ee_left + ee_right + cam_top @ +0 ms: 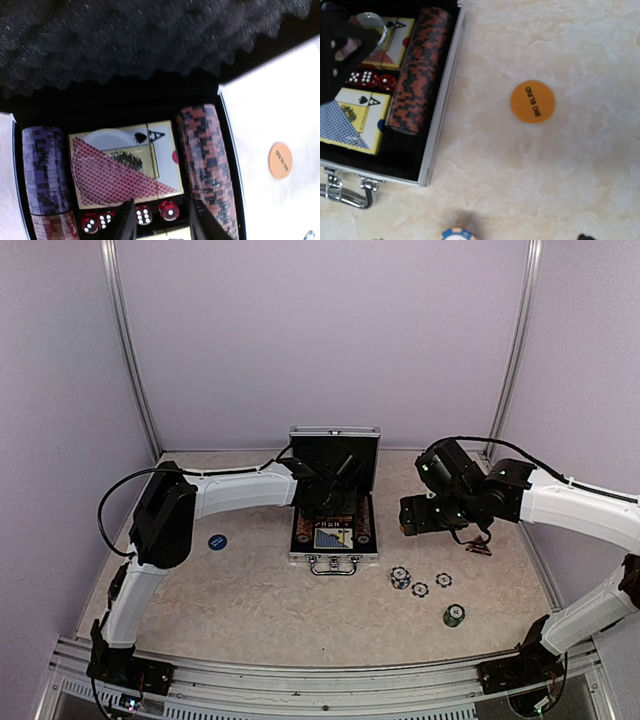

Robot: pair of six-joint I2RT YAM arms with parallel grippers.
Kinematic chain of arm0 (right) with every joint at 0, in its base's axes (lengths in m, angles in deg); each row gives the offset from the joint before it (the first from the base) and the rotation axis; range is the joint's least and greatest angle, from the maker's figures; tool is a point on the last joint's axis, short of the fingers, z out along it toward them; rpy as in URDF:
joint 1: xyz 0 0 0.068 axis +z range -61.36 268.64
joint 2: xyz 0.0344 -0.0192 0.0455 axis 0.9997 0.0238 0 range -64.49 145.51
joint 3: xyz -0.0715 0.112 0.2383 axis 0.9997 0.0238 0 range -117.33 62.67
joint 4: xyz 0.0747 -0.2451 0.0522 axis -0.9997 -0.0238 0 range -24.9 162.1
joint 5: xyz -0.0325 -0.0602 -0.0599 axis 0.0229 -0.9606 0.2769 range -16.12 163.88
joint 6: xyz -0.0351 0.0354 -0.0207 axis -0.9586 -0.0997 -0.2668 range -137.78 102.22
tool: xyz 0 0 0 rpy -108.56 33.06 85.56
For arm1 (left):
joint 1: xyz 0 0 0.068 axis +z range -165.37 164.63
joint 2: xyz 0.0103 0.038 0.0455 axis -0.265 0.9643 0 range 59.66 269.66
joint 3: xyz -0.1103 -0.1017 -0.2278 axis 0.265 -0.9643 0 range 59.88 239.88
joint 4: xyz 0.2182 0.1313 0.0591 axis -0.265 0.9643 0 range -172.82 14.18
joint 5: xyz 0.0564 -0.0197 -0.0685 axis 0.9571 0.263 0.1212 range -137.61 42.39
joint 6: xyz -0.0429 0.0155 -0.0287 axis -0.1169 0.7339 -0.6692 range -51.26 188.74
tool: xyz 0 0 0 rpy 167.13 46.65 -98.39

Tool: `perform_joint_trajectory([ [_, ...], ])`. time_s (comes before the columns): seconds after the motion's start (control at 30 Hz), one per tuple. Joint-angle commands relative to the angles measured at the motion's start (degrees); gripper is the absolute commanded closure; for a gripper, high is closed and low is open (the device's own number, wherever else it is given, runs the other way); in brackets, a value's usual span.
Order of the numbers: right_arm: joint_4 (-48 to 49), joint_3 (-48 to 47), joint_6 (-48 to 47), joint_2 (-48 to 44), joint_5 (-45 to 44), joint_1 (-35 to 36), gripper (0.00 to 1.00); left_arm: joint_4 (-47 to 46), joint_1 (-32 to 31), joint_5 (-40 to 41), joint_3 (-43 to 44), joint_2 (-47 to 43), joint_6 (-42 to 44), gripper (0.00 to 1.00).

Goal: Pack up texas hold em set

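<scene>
Two hands are in play, and we judge the next pick belongs to the right one. The right hand [418, 515] hangs with its jaws spread wide and nothing between them. Its own camera looks straight down on the orange disc [532, 101], which sits right of centre in that frame. The disc lies flat on the surface [580, 175], apart from the right wall of the case [442, 115], which fills the upper left of the same frame. Being round and flat, it has no long axis to line up with, so we expect a pinch across its rim from any side to serve, then a carry leftward into the case.

The left hand [163, 206] is low inside the case, fingers parted over the red dice [169, 210] and gripping nothing we can see. In its view the orange disc sits near the right edge, beyond the red chip row [205, 160] and the case wall.

In the top view, loose chips [401, 577] lie to the lower right of the case, also nearer the right arm. A blue disc [217, 541] lies to its left, nearer the left arm.
</scene>
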Motion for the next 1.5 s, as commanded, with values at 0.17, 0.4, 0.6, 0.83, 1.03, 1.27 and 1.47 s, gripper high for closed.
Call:
perform_joint_trajectory([
  [0.17, 0.71, 1.36, 1.00, -1.31, -0.67, 0.06, 0.18, 1.70, -0.30, -2.84, -0.26, 0.05, 0.68, 0.73],
  [0.4, 0.73, 1.62, 1.07, -1.51, -0.65, 0.04, 0.18, 1.13, -0.30, -1.82, -0.78, 1.80, 0.85, 0.79],
  [0.6, 0.98, 2.10, 1.21, -1.62, -0.58, 0.04, 0.18, 1.07, -0.21, -0.60, -0.83, 3.19, 1.07, 0.90],
  [0.83, 1.00, 2.26, 1.28, -1.70, -0.52, 0.01, 0.18, -0.97, 0.08, 1.68, -1.54, 4.07, 1.89, 0.94],
  [1.03, 0.90, 2.49, 1.39, -2.08, -0.65, 0.02, 0.18, -1.91, 0.79, 0.88, -1.68, 5.30, 1.98, 0.94],
  [1.27, 1.17, 2.37, 1.29, -1.60, -0.30, 0.00, 0.18, -5.68, 2.26, 2.50, -4.44, 4.54, 0.50, 0.94],
  [1.47, 1.32, 2.30, 1.30, -1.49, -0.30, 0.01, 0.18, -7.84, 3.29, 1.91, -5.65, 3.19, -0.62, 0.93],
])
